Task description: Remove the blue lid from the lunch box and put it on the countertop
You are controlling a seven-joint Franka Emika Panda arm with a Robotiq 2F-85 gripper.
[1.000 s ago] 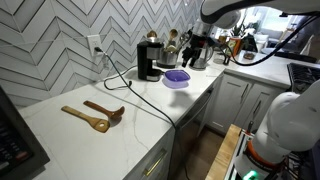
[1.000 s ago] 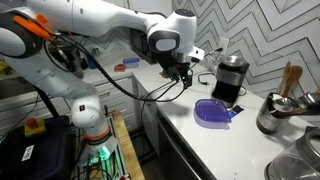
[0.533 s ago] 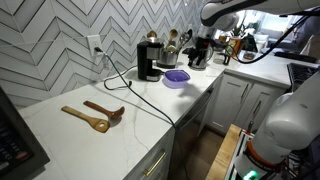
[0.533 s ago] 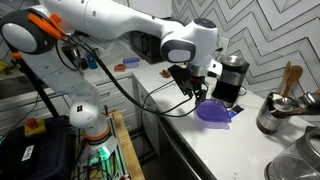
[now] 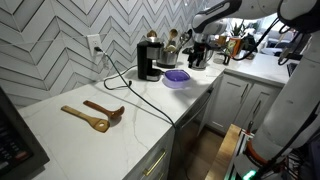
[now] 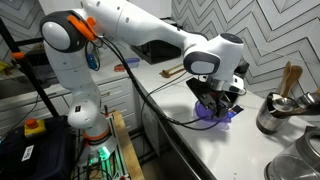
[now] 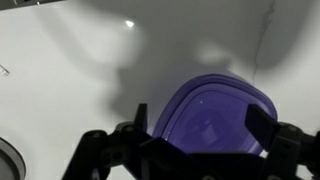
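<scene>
Lunch box (image 5: pixel 177 83): closed, contents hidden, on countertop (image 5: pixel 130 128) near black coffee maker (image 5: pixel 148 60); blue lid (image 7: pixel 215 115) seated on top; gripper (image 6: pixel 216 104) poised just over the lid, jaws spread wide, gripping nothing.

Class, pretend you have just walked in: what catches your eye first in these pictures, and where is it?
The blue lid by the black coffee maker on the white countertop stands out first, with the big white arm's end effector open right above it. Next, two wooden spoons lie farther along the countertop.
</scene>
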